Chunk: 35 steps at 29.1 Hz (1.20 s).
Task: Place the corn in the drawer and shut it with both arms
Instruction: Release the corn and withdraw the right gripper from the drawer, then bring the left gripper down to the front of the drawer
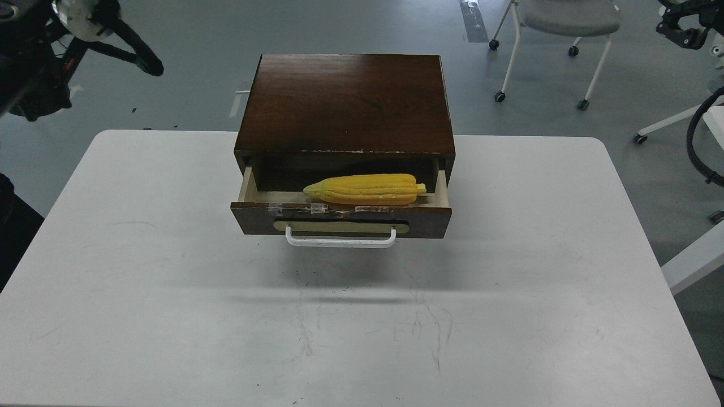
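The yellow corn point(365, 189) lies lengthwise inside the open drawer point(339, 219), pointed end to the left, resting near the chipped taped front edge. The drawer has a white bar handle point(340, 239) and stands pulled out of the dark brown cabinet point(346, 102). My left arm point(39, 62) is a dark mass at the top left corner, far from the drawer; its fingers cannot be told apart. My right gripper point(681, 31) shows small and dark at the top right corner, far from the drawer and holding nothing that I can see.
The cabinet stands at the back middle of a white table point(169, 282). A grey chair on castors point(565, 22) stands on the floor behind at the right. A white frame leg point(696, 263) is off the table's right edge.
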Each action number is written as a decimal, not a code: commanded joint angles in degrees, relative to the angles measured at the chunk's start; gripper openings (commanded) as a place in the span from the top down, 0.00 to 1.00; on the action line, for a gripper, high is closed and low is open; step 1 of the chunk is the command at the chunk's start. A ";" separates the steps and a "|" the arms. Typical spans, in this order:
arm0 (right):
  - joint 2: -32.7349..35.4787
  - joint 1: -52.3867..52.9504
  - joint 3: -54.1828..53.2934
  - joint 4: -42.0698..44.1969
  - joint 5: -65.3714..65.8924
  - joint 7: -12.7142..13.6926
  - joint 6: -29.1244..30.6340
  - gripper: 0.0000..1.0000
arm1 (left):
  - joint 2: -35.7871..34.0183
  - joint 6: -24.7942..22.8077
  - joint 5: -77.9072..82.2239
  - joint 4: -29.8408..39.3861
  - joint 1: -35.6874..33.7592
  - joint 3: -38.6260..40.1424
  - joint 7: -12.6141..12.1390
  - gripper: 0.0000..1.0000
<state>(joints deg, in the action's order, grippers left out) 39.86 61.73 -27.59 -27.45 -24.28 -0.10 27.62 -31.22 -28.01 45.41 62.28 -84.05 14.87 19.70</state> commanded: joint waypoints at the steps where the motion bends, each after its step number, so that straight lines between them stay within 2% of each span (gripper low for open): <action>1: -0.05 -5.64 -7.45 0.03 -0.85 0.01 0.38 0.00 | -4.71 0.01 11.51 16.06 0.72 0.07 -0.01 1.00; 2: -0.48 -7.92 -10.01 0.12 -0.94 0.01 0.38 0.00 | -5.33 0.01 15.81 20.90 0.99 -0.37 -0.18 1.00; 4: -1.10 -10.83 -12.48 0.29 -2.77 0.01 0.38 0.00 | -5.52 0.01 24.15 25.84 1.25 -0.46 -0.19 1.00; 10: -3.47 -16.81 -13.46 0.38 -14.28 0.01 0.38 0.00 | -3.68 0.01 44.28 34.13 8.09 -0.99 -0.45 1.00; 16: -8.65 -21.73 -14.59 0.38 -18.96 -0.25 0.38 0.00 | -2.18 0.01 61.80 34.40 15.39 -2.21 -0.27 1.00; 20: -11.47 -23.41 -15.74 0.47 -18.96 -0.96 0.38 0.00 | -0.69 0.01 63.40 34.40 16.11 -5.64 -0.62 1.00; 25: -11.74 -23.33 -16.09 0.82 -18.87 -0.96 0.38 0.00 | -1.03 0.01 68.49 33.61 16.28 -9.68 -0.54 1.00; 30: -11.83 -22.01 -19.17 7.66 -18.79 -1.48 0.38 0.00 | -1.47 0.01 69.72 32.82 17.25 -10.30 -0.62 1.00; 35: -11.74 -21.22 -19.26 8.47 -18.78 -1.48 0.38 0.00 | -1.74 0.01 74.12 32.38 18.57 -10.30 -0.63 1.00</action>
<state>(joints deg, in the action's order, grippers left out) 28.06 40.12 -46.73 -19.50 -43.09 -1.59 28.00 -32.80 -28.00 117.03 94.82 -66.14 4.57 19.12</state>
